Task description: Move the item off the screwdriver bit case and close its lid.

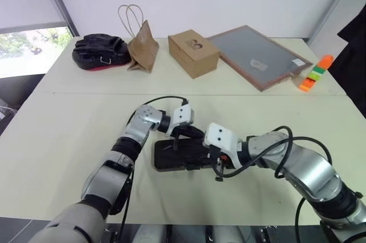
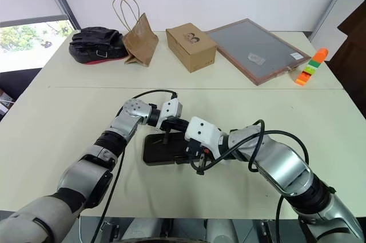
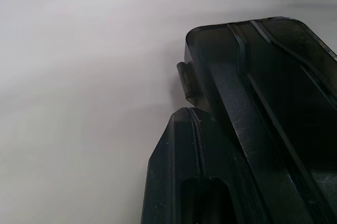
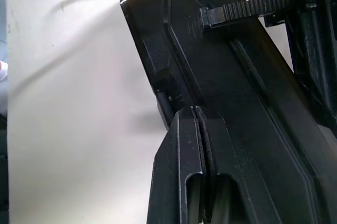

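The screwdriver bit case [image 1: 171, 157] lies flat on the cream table, close in front of me, between my two grippers. Its smoky-brown lid [image 4: 226, 55] looks folded down over the tray, and a small latch tab [image 3: 184, 79] sticks out at one edge. My left gripper [image 1: 176, 138] is shut, its tips pointing nearly level along the far edge of the lid. My right gripper [image 1: 209, 157] is also shut, with its tips at the case's near long edge. Both wrist views show closed fingertips [image 3: 181, 145] at the case's dark edge. I see no item on the case.
Along the far table stand a black bag [image 1: 100, 51], a brown paper bag [image 1: 143, 48], a cardboard box [image 1: 193, 53], a wood-framed grey board [image 1: 260, 55] and a stack of coloured blocks [image 1: 315, 73]. Black cables loop beside both wrists.
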Motion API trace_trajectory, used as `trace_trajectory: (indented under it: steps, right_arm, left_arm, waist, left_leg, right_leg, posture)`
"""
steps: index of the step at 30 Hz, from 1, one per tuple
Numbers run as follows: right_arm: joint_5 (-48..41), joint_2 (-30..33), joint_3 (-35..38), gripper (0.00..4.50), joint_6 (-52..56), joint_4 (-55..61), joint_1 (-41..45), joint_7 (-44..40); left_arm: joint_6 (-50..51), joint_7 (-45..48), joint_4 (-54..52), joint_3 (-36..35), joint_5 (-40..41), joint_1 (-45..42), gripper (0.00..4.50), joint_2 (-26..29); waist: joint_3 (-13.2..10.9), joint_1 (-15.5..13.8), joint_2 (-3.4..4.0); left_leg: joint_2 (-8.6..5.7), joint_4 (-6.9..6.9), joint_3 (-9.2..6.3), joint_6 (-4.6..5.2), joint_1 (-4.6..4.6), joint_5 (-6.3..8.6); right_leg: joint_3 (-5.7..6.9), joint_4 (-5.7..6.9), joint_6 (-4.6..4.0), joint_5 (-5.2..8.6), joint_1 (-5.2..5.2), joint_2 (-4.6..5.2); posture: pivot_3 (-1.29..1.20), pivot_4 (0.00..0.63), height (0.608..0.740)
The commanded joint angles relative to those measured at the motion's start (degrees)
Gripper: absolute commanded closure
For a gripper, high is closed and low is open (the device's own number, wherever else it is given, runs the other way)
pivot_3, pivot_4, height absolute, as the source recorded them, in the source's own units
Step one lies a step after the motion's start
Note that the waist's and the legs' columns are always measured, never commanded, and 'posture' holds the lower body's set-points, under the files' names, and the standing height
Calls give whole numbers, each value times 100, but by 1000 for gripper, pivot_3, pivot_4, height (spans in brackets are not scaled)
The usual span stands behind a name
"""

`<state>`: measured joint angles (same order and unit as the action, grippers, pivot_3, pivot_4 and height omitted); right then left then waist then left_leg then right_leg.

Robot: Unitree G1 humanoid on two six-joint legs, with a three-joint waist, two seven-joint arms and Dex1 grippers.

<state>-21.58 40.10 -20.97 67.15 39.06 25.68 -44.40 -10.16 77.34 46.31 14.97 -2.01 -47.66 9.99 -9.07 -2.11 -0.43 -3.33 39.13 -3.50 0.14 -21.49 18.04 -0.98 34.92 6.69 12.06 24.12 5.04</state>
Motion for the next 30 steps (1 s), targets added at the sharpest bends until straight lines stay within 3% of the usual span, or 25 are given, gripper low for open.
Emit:
trace_trajectory:
  steps: [1, 9, 18, 30]
  right_arm:
    - [-171, -7, 42, 4453, -20, 215, 47, 9]
    - [-746, -124, 519, 4453, 242, 423, 191, 11]
    - [-629, 86, -141, 4453, -167, 401, -296, 129]
    - [1260, 116, -1356, 4453, -1464, -835, -15, 853]
  left_arm:
    - [3, 114, 115, 309, -140, 260, 4500, -39]
    - [2, 72, 188, 294, -163, 240, 4500, 13]
    - [126, 101, 70, 277, -109, 172, 4500, -5]
    - [598, 546, -348, 420, -50, 371, 4500, 220]
  waist:
    - [0, 1, 0]
    - [0, 4, 0]
    - [-1, 13, -1]
    - [-4, 224, -7]
  left_leg:
    - [0, 0, 0, 0, 0, 0]
    - [1, 0, 0, 1, 0, 1]
    - [1, -1, 1, 3, 0, 2]
    - [4, -4, 3, 2, -2, 2]
  right_leg:
    - [0, 0, 0, 0, 0, 0]
    - [0, -1, 2, 1, 0, 0]
    - [0, -3, 5, 3, -1, 0]
    - [-2, 3, 8, 5, 10, -3]
  posture:
    - [0, 150, 740]
    - [0, 150, 740]
    - [0, 150, 740]
    - [0, 150, 740]
